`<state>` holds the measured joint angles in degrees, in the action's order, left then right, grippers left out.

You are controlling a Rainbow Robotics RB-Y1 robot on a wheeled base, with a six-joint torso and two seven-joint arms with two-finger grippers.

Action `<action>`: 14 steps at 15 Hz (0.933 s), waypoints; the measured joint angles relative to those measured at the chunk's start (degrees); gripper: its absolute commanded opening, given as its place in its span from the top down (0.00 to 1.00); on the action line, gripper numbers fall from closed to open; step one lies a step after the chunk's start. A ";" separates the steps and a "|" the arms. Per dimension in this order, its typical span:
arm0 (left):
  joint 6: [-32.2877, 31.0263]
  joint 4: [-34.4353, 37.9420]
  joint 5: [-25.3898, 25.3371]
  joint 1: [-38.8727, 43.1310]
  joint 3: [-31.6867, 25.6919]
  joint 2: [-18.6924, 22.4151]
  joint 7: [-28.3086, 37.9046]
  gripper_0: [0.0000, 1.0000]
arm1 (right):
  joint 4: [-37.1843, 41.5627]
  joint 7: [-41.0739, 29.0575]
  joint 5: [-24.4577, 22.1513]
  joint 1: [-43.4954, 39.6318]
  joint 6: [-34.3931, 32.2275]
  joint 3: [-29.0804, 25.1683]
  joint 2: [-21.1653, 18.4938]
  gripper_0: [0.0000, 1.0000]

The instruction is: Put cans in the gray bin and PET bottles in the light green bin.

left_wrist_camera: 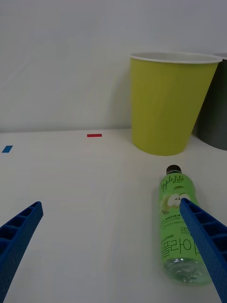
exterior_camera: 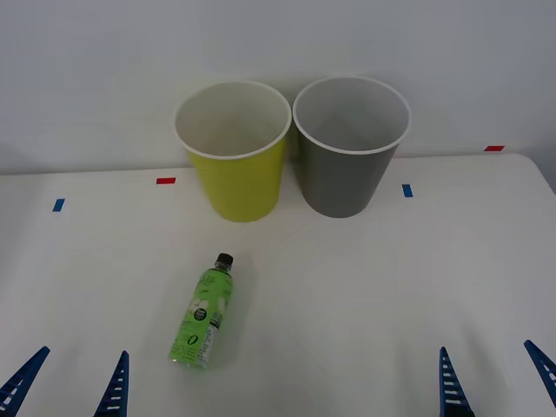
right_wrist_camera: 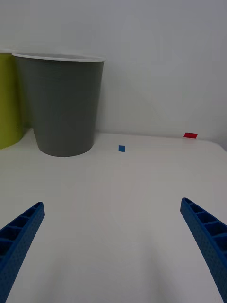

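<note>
white table (exterior_camera: 347, 287), bottle (exterior_camera: 204, 311) lying flat

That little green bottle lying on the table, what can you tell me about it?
The bottle is small clear plastic wrapped in a bright green label with an apple picture and white and dark lettering, closed by a black cap. It lies on its side on the white table, cap pointing toward the light green bin, apart from it. Nothing grips it; the left end effector is open, near its base end.

White table (exterior_camera: 365, 287), plain white wall (exterior_camera: 104, 69), even light
</note>
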<state>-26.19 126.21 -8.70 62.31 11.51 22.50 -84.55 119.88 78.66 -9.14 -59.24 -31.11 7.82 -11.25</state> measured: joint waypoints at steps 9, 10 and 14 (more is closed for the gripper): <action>0.00 0.00 0.00 0.00 0.00 0.00 0.00 0.00 | 0.00 0.00 0.00 0.00 0.00 0.00 0.00 0.00; 0.00 0.00 0.00 0.00 0.00 0.00 0.00 0.00 | 0.00 0.00 0.00 0.00 0.00 0.00 0.00 0.00; 1.02 -2.50 -0.44 -2.20 0.23 2.17 0.12 0.00 | 0.00 0.00 0.00 0.00 0.00 0.00 0.00 0.00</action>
<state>-25.17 123.71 -9.14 60.12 11.74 24.67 -84.43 119.88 78.66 -9.14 -59.24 -31.11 7.82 -11.25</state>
